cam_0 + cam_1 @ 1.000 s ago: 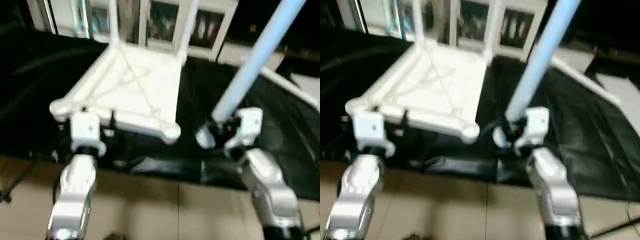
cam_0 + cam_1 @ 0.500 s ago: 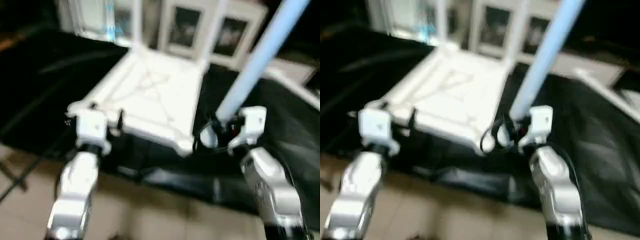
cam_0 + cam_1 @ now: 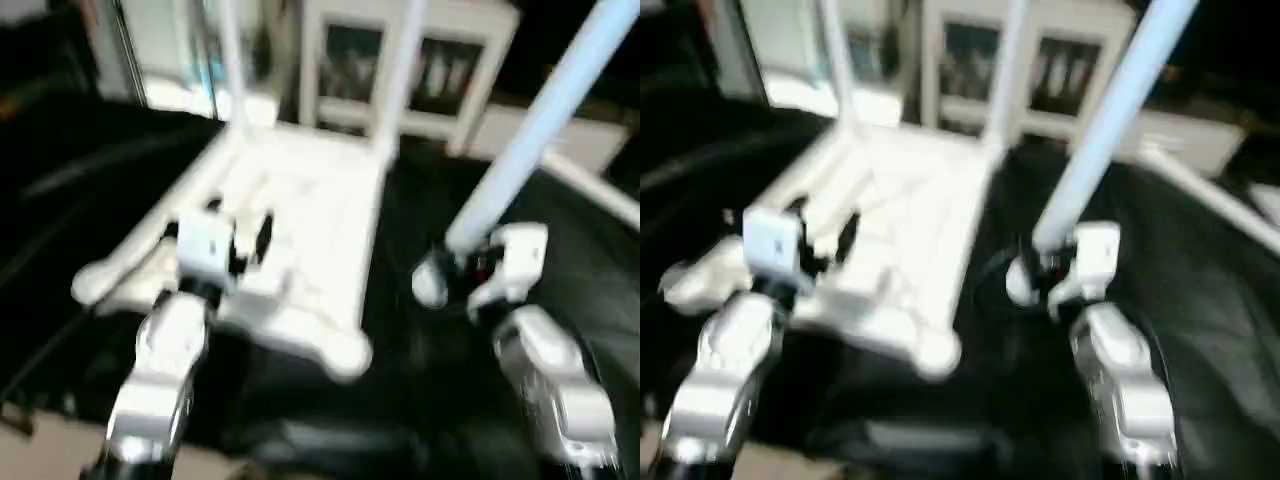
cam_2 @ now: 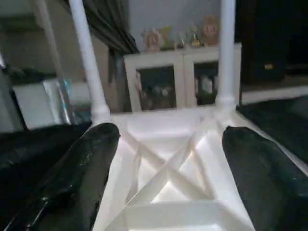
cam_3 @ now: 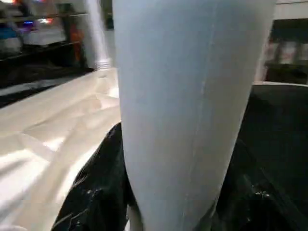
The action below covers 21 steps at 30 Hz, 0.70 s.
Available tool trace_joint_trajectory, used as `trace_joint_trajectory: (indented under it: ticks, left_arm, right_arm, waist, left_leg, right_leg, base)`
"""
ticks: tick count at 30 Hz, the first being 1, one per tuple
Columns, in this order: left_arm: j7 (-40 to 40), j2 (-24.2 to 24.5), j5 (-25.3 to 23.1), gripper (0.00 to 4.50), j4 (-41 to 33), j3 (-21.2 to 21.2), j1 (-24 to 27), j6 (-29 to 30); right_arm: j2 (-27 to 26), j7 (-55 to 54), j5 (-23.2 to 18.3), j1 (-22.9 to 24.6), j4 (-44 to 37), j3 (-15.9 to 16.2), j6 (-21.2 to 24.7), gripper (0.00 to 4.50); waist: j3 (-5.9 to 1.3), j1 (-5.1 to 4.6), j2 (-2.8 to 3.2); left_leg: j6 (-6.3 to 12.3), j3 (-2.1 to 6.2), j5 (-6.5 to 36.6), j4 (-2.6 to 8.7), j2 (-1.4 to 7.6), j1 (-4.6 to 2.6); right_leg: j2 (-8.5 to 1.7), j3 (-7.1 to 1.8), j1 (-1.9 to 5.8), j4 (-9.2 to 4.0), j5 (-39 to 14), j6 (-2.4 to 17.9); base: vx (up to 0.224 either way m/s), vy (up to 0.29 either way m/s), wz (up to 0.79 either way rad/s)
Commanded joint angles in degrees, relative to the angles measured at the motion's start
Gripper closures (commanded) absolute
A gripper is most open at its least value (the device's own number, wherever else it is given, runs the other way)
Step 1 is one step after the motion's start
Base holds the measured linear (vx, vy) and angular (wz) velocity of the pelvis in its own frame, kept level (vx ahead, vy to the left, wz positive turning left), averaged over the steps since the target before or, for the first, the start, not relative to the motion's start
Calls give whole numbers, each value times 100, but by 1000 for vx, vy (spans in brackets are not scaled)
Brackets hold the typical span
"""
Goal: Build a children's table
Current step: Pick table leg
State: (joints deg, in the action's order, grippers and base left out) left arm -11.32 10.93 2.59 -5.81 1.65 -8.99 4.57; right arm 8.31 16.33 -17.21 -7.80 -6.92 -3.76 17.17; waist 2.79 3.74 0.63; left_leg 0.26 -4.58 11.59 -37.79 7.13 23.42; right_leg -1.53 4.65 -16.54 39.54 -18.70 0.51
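Tabletop [image 3: 300, 215], left gripper [image 4: 166, 159] over near edge

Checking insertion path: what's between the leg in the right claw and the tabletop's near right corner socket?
Only bare black cloth separates the leg from the corner socket, seen in the left eye view.

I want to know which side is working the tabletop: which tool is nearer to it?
Left. The left tool hangs open over the tabletop; the right tool, gripping a leg, sits beside it over black cloth.
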Motion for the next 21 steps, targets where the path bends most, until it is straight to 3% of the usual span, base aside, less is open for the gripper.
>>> trace_joint_trajectory:
  ticks: [1, 2, 3, 4, 5, 6, 7, 8, 9, 10, 12, 13, 14, 17, 18, 19, 20, 21]
  left_arm:
    - [-488, -22, 259, 59, 112, 162, -42, -33]
    - [-488, -22, 259, 59, 112, 162, -42, -33]
    - [-731, -9, 406, 59, 117, 210, -93, -48]
    - [-1074, 104, 563, 59, 116, 232, -141, -198]
    - [-1451, 221, 787, 59, 180, 220, -173, -166]
    - [-1677, 284, 926, 59, 219, 221, -193, -123]
    - [-1934, 392, 1045, 59, 230, 246, -213, -6]
    - [-2150, 488, 1139, 30, 232, 270, -227, 93]
    - [-2767, 830, 1347, 23, 191, 338, -230, 306]
    - [-3041, 994, 1462, 23, 157, 352, -223, 461]
    - [-3262, 1124, 1556, 19, 148, 362, -222, 558]
    - [-3482, 1268, 1622, 9, 107, 399, -222, 655]
    - [-3813, 1468, 1733, 9, 105, 421, -275, 873]
    - [-4472, 1913, 1725, 9, 324, 565, -487, 1081]
    - [-4749, 2046, 1727, 9, 505, 677, -638, 1182]
    - [-4846, 2081, 1703, 9, 630, 736, -743, 1175]
    - [-5051, 2072, 1804, 9, 844, 813, -965, 1314]
    - [-5101, 2070, 1823, 9, 892, 830, -1014, 1343]
  right_arm:
    - [228, 65, -75, 93, -345, -242, 99, 267]
    - [228, 65, -75, 93, -345, -242, 99, 267]
    - [342, 153, -161, 78, -439, -291, 215, 267]
    - [454, 275, -266, 45, -563, -297, 356, 267]
    - [526, 453, -373, 49, -627, -267, 412, 267]
    - [580, 581, -446, 58, -658, -259, 439, 267]
    - [633, 673, -558, 42, -690, -285, 509, 267]
    - [678, 758, -659, 28, -717, -308, 566, 267]
    - [823, 1096, -953, -1, -770, -337, 674, 267]
    - [917, 1293, -1046, -19, -737, -326, 711, 267]
    - [992, 1448, -1090, -33, -704, -302, 732, 267]
    - [1063, 1592, -1120, -62, -666, -274, 750, 267]
    - [1158, 1832, -1216, -152, -598, -222, 813, 267]
    - [1333, 2357, -1456, -422, -417, -90, 1040, 267]
    - [1439, 2597, -1492, -560, -310, -6, 1131, 267]
    - [1504, 2720, -1499, -634, -255, 37, 1167, 267]
    - [1600, 2958, -1572, -788, -149, 100, 1234, 267]
    - [1615, 3010, -1596, -823, -126, 112, 1246, 267]
  waist:
    - [-490, -92, 85]
    - [-537, -62, -16]
    - [-470, -53, -180]
    - [-373, -24, -243]
    - [-351, 15, -271]
    - [-341, 63, -259]
    - [-299, 20, -195]
    - [-253, -53, -145]
    - [-188, -115, -158]
    - [-186, -127, -191]
    - [-146, -151, -155]
    - [-168, -171, -281]
    - [-164, -152, -299]
    - [-149, -162, -266]
    - [-125, -155, -227]
    - [-139, -142, -230]
    - [-118, -108, -162]
    - [-127, -103, -214]
  left_leg:
    - [1455, 732, -5068, 265, 944, -774]
    - [1160, 684, -6619, 158, 777, -826]
    - [968, 468, -5543, 202, 420, -516]
    - [859, 248, -4264, 231, 218, -283]
    - [750, 105, -2913, 291, 101, -158]
    - [494, 45, -927, 444, 207, -104]
    - [270, 27, 28, 597, 322, -151]
    - [112, 15, 756, 725, 399, -208]
    - [-29, -11, 1470, 816, 445, -212]
    - [-114, -21, 1785, 839, 459, -221]
    - [-417, -43, 2434, 861, 467, -251]
    - [-462, -58, 2505, 861, 485, -247]
    - [-567, -92, 2578, 857, 488, -269]
    - [-696, -102, 2570, 881, 489, -227]
    - [-736, -102, 2648, 891, 480, -233]
    - [-821, -124, 2826, 887, 471, -282]
    - [-894, -123, 2968, 884, 478, -315]
    - [-902, -142, 3045, 885, 482, -322]
  right_leg:
    - [-394, -396, -588, -47, 1252, -272]
    - [-505, -584, -686, -236, 1918, -568]
    - [-619, -683, -549, -495, 2356, -470]
    - [-692, -678, -471, -600, 2414, -351]
    - [-760, -668, -353, -627, 2351, -290]
    - [-884, -681, -196, -658, 1867, -169]
    - [-818, -611, -200, -675, 1418, 200]
    - [-706, -529, -246, -689, 826, 580]
    - [-647, -500, -290, -719, 80, 790]
    - [-643, -501, -298, -736, -289, 828]
    - [-692, -528, -376, -793, -1174, 829]
    - [-707, -527, -372, -822, -1333, 814]
    - [-736, -540, -433, -846, -1561, 796]
    - [-743, -532, -443, -840, -1754, 687]
    - [-734, -533, -475, -839, -1803, 659]
    - [-712, -533, -520, -850, -1884, 610]
    - [-740, -549, -555, -858, -1838, 632]
    - [-739, -545, -566, -864, -1828, 649]
  base:
    - [76, 66, 5]
    - [76, 66, 5]
    - [-73, 75, -8]
    - [-56, 23, -5]
    - [-56, 23, -5]
    - [0, 0, 0]
    - [-62, -19, 3]
    - [-62, -19, 3]
    - [-71, -7, 0]
    - [-70, 3, -5]
    - [-73, 2, -5]
    - [-74, -2, -1]
    - [-74, -2, -1]
    - [-62, 4, -6]
    - [-55, 17, -9]
    - [0, 0, 0]
    - [-68, 23, -4]
    - [-62, 31, -4]
